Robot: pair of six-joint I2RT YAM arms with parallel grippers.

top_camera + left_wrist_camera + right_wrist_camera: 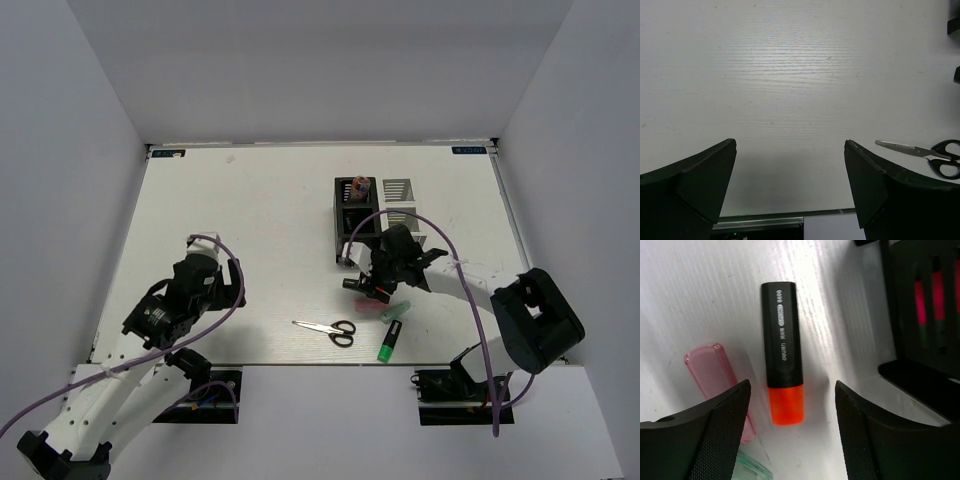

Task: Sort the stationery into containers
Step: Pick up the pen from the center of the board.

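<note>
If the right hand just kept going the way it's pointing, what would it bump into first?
Most likely the orange highlighter, lying on the table between the open fingers of the right hand. How far off it is, I can't judge.

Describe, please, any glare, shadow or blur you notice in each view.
Top external: soft even light, faint arm shadows on the table. Left wrist: bright sheen across the wood grain, scissors sharp. Right wrist: glare streaks beside the orange marker, its print legible.

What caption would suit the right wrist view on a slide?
Open right gripper over an orange marker on the table, pink tube beside it.
</note>
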